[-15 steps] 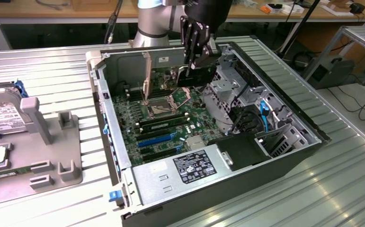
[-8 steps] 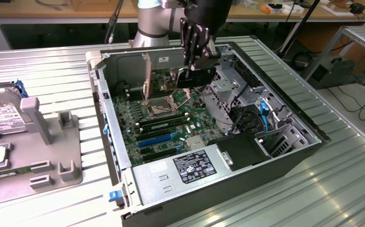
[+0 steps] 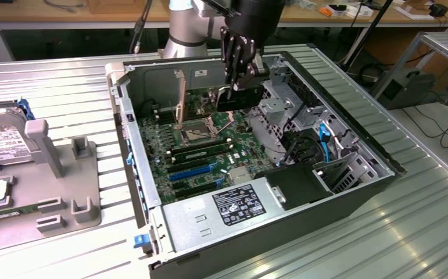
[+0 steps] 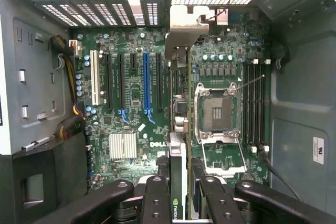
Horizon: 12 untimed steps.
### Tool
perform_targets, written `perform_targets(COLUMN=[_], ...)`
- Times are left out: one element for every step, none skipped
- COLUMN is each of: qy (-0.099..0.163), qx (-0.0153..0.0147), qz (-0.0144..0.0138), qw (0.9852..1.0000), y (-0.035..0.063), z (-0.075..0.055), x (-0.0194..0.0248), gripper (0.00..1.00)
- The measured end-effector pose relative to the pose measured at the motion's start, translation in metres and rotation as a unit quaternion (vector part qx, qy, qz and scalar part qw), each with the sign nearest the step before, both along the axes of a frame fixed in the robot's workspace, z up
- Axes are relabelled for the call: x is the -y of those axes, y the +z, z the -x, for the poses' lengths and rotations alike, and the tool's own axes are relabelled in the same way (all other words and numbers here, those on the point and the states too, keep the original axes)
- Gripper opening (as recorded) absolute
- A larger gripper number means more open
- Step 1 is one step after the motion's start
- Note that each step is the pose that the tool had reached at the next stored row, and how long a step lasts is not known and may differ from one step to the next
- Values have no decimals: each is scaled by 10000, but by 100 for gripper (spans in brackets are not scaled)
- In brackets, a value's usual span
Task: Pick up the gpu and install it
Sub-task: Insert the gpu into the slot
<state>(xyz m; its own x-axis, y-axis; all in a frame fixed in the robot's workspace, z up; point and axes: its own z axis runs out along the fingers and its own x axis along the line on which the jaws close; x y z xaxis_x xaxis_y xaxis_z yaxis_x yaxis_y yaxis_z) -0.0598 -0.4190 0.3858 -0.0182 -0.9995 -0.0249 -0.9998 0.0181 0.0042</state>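
while hanging over the green motherboard [image 4: 131,103] in the open grey computer case [image 3: 119,116], the black gripper [image 4: 182,192] is pinching the thin green gpu card [image 4: 177,156] on edge.

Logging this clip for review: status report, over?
Pincer shut on graphics card. Card held edge-on above the mainboard inside open computer case, not seated. Nothing seen between card and slots.

Noting a ribbed metal table [image 3: 409,232] carrying an open computer case [image 3: 131,145] lying on its side with the open face turned up, and a grey moulded parts holder [image 3: 53,174] sitting near it, toward the exterior view's left.
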Motion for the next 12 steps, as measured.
perform_targets(qy=[0, 0, -1, 0, 0, -1, 0, 0, 0, 0, 0, 0], qx=[2, 4, 8, 12, 17, 21, 23, 26, 30, 32, 34, 36], qz=[0, 0, 0, 0, 0, 0, 0, 0, 0, 0, 0, 0], qw=[10000, 10000, 10000, 10000, 10000, 10000, 10000, 10000, 10000, 10000, 10000, 10000], y=[-7, -12, -19, -24, -33, -41, -46, -52, -59, -63, -67, -71], z=[0, 0, 2, 3, 4, 10, 16, 24, 34, 40, 46, 52], x=[0, 0, 0, 0, 0, 0, 0, 0, 0, 0, 0, 0], gripper=[27, 27, 27, 27, 27, 27, 27, 27, 27, 27, 27, 27])
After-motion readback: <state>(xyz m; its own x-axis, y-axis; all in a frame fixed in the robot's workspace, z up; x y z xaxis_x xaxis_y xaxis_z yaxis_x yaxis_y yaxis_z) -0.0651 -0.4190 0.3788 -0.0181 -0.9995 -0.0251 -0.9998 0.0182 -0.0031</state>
